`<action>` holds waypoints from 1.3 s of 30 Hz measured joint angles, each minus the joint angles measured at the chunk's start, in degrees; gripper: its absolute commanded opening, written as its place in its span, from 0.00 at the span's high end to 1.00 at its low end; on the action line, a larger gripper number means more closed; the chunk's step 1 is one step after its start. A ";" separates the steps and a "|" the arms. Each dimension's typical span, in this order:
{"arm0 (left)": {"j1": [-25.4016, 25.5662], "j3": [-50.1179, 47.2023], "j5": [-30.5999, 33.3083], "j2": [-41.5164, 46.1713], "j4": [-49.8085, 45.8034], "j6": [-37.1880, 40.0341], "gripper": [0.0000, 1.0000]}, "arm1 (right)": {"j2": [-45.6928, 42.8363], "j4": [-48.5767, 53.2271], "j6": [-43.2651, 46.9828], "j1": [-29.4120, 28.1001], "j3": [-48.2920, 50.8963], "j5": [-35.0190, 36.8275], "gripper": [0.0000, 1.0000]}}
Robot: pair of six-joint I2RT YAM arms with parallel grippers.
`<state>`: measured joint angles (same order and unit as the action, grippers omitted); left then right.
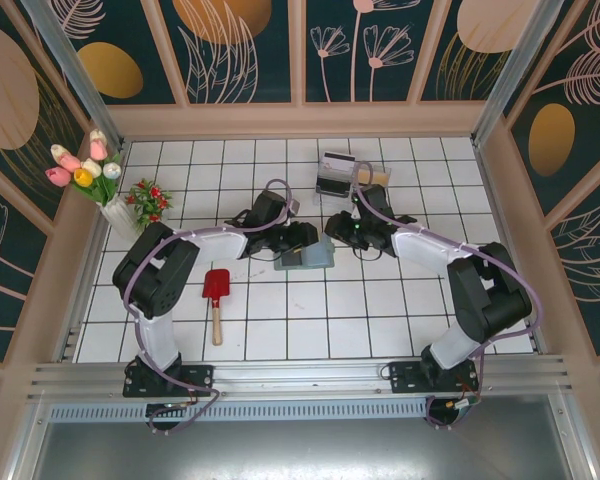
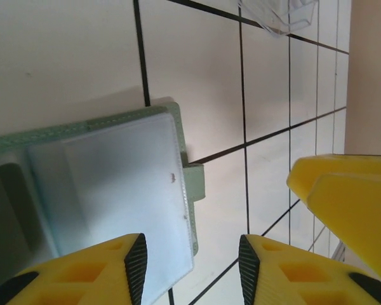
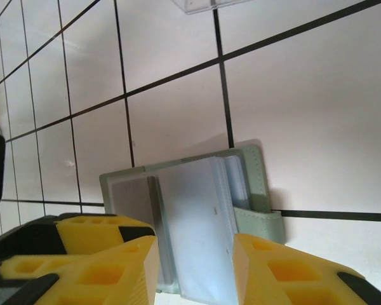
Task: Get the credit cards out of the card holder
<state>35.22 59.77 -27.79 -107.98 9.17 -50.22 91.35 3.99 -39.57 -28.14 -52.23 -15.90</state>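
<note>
The left gripper [image 2: 189, 254] hangs low over the counter [image 2: 63, 57] with its jaws apart, above one edge of the card holder [image 2: 114, 184]. The holder lies unfolded with its blue-grey pockets up, probably for access. The right gripper [image 3: 195, 244], jaws also apart, faces the pockets from the opposite side, seemingly ready to reach in.

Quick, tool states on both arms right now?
Left tool: open over the card holder edge, holding nothing.
Right tool: jaws apart astride the card holder; grip cannot be told.
</note>
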 measured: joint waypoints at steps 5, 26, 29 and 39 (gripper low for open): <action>-0.39 -2.43 7.04 6.67 -3.87 -0.20 0.67 | 3.61 -0.20 1.05 -2.10 -2.21 -2.80 0.70; -1.90 -10.75 15.43 10.03 -8.28 -3.52 0.70 | 15.43 5.49 5.66 -5.33 -9.68 -5.29 0.71; -1.90 -10.75 15.15 9.01 -8.28 -3.54 0.69 | 15.61 5.64 6.14 -5.33 -9.68 -5.16 0.71; -1.90 -10.75 14.12 7.96 -7.72 -3.76 0.73 | 15.98 6.14 6.45 -5.33 -10.16 -5.14 0.71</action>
<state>33.32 49.01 -13.67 -100.03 1.45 -53.98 107.33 10.13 -33.12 -33.47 -62.39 -21.04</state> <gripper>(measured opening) 0.270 0.288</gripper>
